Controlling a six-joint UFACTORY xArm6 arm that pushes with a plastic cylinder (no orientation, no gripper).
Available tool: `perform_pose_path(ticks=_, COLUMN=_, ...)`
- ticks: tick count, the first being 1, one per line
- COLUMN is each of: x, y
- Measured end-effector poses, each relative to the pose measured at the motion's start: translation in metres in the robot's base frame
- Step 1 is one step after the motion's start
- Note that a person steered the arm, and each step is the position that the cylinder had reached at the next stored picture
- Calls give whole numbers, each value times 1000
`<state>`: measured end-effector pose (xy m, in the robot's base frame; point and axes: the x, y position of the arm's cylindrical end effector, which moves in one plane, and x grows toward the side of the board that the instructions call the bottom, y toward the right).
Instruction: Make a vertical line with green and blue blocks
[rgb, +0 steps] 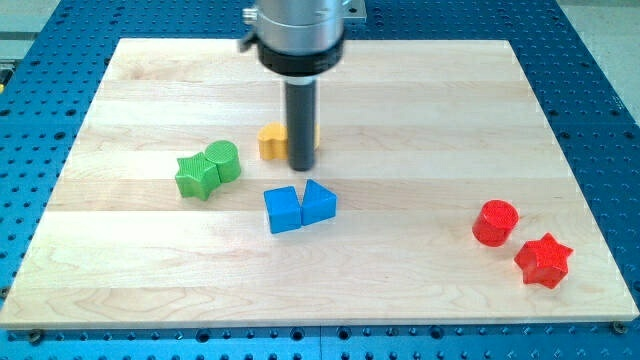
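Observation:
A green star block (197, 176) and a green cylinder block (224, 160) touch each other at the view's left-centre. A blue cube (282, 210) and a blue triangular block (318, 202) sit side by side, touching, just below the board's centre. My tip (301, 166) stands just above the blue pair, a short gap from the triangular block, and right of the green blocks. It partly hides a yellow block (272, 141) behind it.
A red cylinder block (495, 222) and a red star block (543, 260) lie at the view's lower right. The wooden board (420, 120) sits on a blue perforated table.

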<state>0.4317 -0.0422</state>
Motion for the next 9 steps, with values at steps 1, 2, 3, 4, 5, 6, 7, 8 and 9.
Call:
perform_pose_path(ticks=1, x=14, y=-27)
perform_pose_path(ticks=2, x=15, y=33)
perform_pose_path(ticks=3, x=33, y=108)
perform_pose_path(ticks=4, x=62, y=34)
perform_pose_path(ticks=5, x=67, y=-55)
perform_pose_path(ticks=6, x=65, y=-40)
perform_pose_path(ticks=7, x=57, y=39)
perform_pose_path(ticks=8, x=68, y=109)
perform_pose_path(ticks=9, x=107, y=21)
